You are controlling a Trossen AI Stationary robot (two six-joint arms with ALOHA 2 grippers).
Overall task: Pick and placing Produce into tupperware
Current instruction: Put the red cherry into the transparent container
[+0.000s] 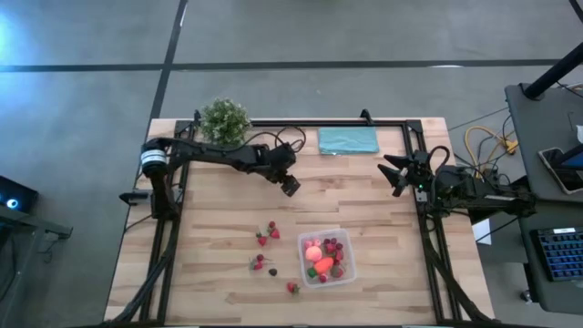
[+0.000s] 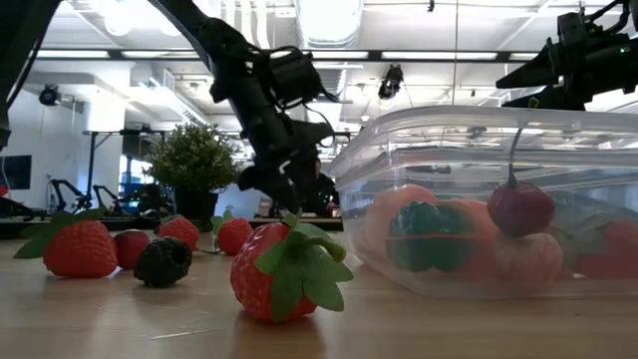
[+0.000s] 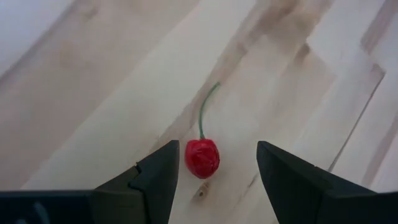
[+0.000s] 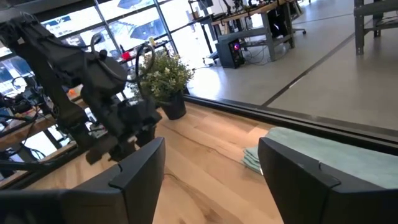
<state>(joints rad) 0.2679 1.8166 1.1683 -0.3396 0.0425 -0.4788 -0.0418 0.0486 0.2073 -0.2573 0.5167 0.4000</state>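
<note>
Tool (image 3: 214, 171) of the left arm hangs with its fingers spread wide over a small red cherry (image 3: 202, 158) with a thin green stem, which lies on the bare tabletop (image 3: 112, 93) between the two fingers. From above, this left tool (image 1: 290, 185) sits near the middle of the tabletop, well apart from the clear tub (image 1: 326, 258) nearer the front edge. The right tool (image 1: 399, 173) waits at the right side, also spread wide and holding nothing.

The tub already holds several pieces, among them an orange carrot (image 1: 323, 266) and a pink-orange ball (image 1: 313, 251). Loose strawberries (image 1: 271, 231) and a dark berry (image 2: 162, 260) lie scattered on the wood to the left of the tub, with one more strawberry (image 1: 292, 287) near its front corner.

Judging from this, the cherry is the next piece to be gripped. It is small, round and smooth, so it could roll or squirt out as the fingers close, especially if they meet it off-centre; it lies closer to one finger than the other. Pinching only the stem would probably let it swing or drop. On the way to the tub, a low carry could knock the strawberries aside or clip the tub's rim.
</note>
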